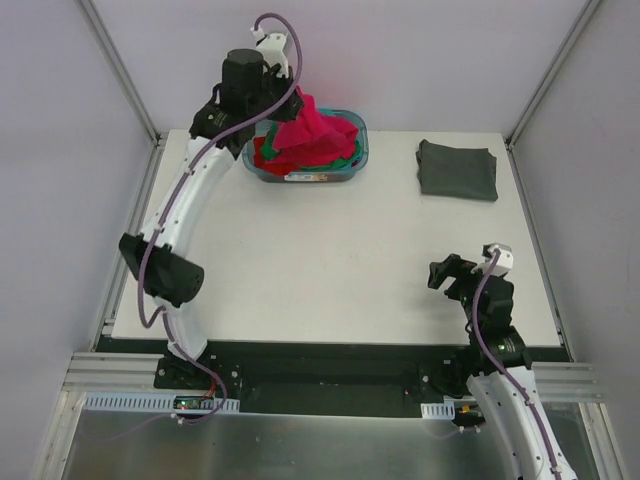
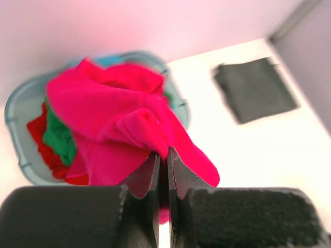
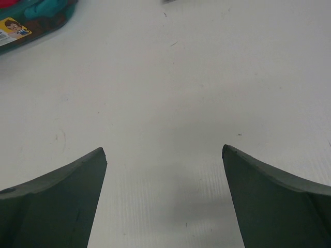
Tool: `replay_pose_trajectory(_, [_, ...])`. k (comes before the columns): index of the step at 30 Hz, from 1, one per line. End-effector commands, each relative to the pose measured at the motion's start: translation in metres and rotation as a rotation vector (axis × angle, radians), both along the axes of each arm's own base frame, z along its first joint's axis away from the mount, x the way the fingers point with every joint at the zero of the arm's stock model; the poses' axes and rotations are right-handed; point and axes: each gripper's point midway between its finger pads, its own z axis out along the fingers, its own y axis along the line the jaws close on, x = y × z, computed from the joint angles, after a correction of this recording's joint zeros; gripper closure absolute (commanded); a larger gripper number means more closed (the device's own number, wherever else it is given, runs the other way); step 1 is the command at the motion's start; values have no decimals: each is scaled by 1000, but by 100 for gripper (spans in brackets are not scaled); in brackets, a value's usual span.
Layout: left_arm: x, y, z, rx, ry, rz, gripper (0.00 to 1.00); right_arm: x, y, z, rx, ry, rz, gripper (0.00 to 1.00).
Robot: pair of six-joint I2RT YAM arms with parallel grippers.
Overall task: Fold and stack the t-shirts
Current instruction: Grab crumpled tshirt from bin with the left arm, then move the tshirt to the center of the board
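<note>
**Left pincer and load.** The left pincer [image 2: 161,152] is closed tight, its two dark fingers pressed together on a fold of a large crimson-pink cloth t-shirt [image 2: 119,119]. The shirt hangs bunched from this grip above the far edge of the bench. Its upper folds are rounded and creased. Its lower part drapes down into and across an oval blue-green plastic basket [image 2: 14,111].

**Basket contents.** A crumpled green cloth t-shirt [image 2: 59,137] lies inside the basket, partly covered by the pink one. A red cloth t-shirt [image 2: 35,129] lies against the basket wall beside the green one. The basket stands at the far edge of the flat white bench [image 1: 330,260], left of centre, and carries a small printed label [image 1: 310,176] on its near wall.

**Folded garment.** A dark grey cloth t-shirt [image 1: 457,169] lies flat on the bench at the far right. It is folded to a rough rectangle and is well apart from the basket.

**Right pincer.** The right pincer [image 3: 164,150] is spread wide and grips nothing. It hangs over bare bench near the near right edge, well apart from all the shirts.
</note>
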Motion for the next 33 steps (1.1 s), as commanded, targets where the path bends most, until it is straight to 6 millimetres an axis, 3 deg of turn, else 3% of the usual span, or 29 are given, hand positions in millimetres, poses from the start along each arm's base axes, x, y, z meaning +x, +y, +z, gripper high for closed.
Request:
replay_pose_trajectory(1, [-94,-32,122,-50,-281,-191,100,4,2,30,19,-100,9,4])
replay_pose_trajectory(6, [-179,-49,191,-107,-447,-322,100,3,1,33,26,-120,4,4])
replay_pose_trajectory(9, [-222,-59,215,-149,-502,-405,100,3,0,34,28,-125,-3,4])
replay_pose_trajectory(13, [-238,-58,227,-191,-512,-421,100,3,2,35,29,-124,3,4])
replay_pose_trajectory(18, [-223,-58,212,-165,-478,-369,100,3,3,34,32,-118,11,4])
replay_pose_trajectory(20, [-214,-59,194,-139,-438,-345,100,3,4,33,33,-116,15,4])
replay_pose_trajectory(23, [-194,-56,144,-77,-331,-255,100,3,10,32,36,-108,51,4])
replay_pose_trajectory(27, [-165,-28,47,-21,-149,-46,100,3,20,30,39,-80,105,4])
replay_pose_trajectory(28, [-162,-21,1,-17,-54,-22,100,3,22,26,35,-58,118,4])
replay_pose_trajectory(32, [-164,26,-116,-38,175,153,100,0,46,19,66,19,253,4])
replay_pose_trajectory(33, [-164,39,-135,-51,215,200,100,-1,53,15,79,49,289,4])
